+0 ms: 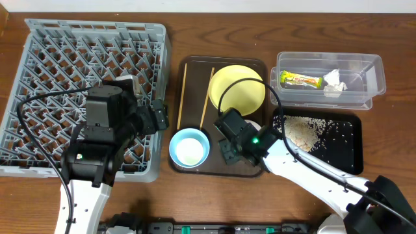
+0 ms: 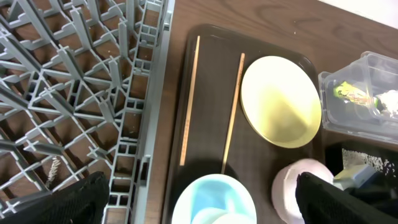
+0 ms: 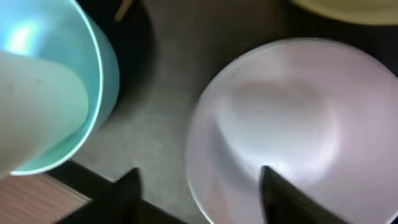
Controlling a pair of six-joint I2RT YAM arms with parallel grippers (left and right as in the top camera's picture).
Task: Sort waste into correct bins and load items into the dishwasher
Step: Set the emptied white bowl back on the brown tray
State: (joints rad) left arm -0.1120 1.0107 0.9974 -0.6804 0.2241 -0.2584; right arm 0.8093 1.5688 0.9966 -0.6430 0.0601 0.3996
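Fingers (image 3: pixel 121 199) of the right gripper (image 3: pixel 199 177) stand spread and pinch nothing. One is over the near edge of the white bowl (image 3: pixel 292 118), the other above the dark brown serving tray (image 1: pixel 195 78) just beside it. Close on the other side sits the light blue bowl (image 2: pixel 199 193), with a pale shape inside that may be the cup; I cannot tell. The yellow plate (image 1: pixel 236 89) and two chopsticks (image 1: pixel 182 94) share that tray.

The left gripper (image 1: pixel 158 118) is also wide open and empty at the dish rack's (image 1: pixel 58 58) right edge.

The waste looks sorted: wrapper (image 1: pixel 301 80) and tissue (image 1: pixel 334 83) lie in the clear tub (image 1: pixel 374 78), and the grains (image 1: pixel 300 130) are on the black tray (image 1: pixel 344 146). Loading seems not yet begun, since no dish shows in the rack, though the arm hides part of it.
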